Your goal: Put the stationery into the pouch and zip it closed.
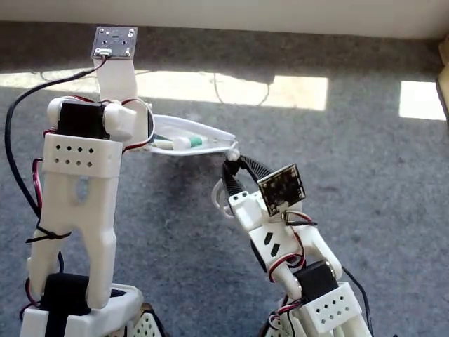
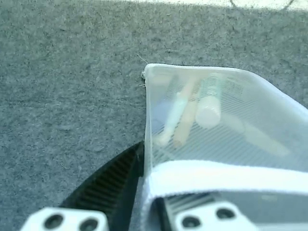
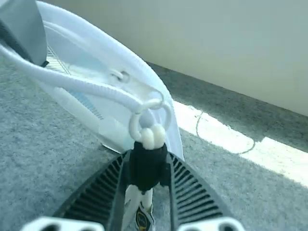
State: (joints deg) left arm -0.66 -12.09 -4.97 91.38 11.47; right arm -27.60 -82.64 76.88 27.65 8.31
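Right end effector [image 3: 147,161] is pinched shut on the black zip pull [image 3: 147,169], and the pull's white cord loop [image 3: 151,113] sits just ahead of its fingertips. Beyond the loop, the white mesh pouch [image 3: 96,72] stretches away from it over the grey table [image 3: 38,159]. Left end effector [image 2: 149,168] is clamped on the pouch's far end, with one black ribbed finger [image 2: 110,185] outside the mesh. Just ahead of those fingertips, inside the pouch, I see two pens [image 2: 178,118] side by side and a white-capped stick [image 2: 209,108] next to them. From above, the pouch spans the gap between both end effectors. I cannot tell how far the zip is closed.
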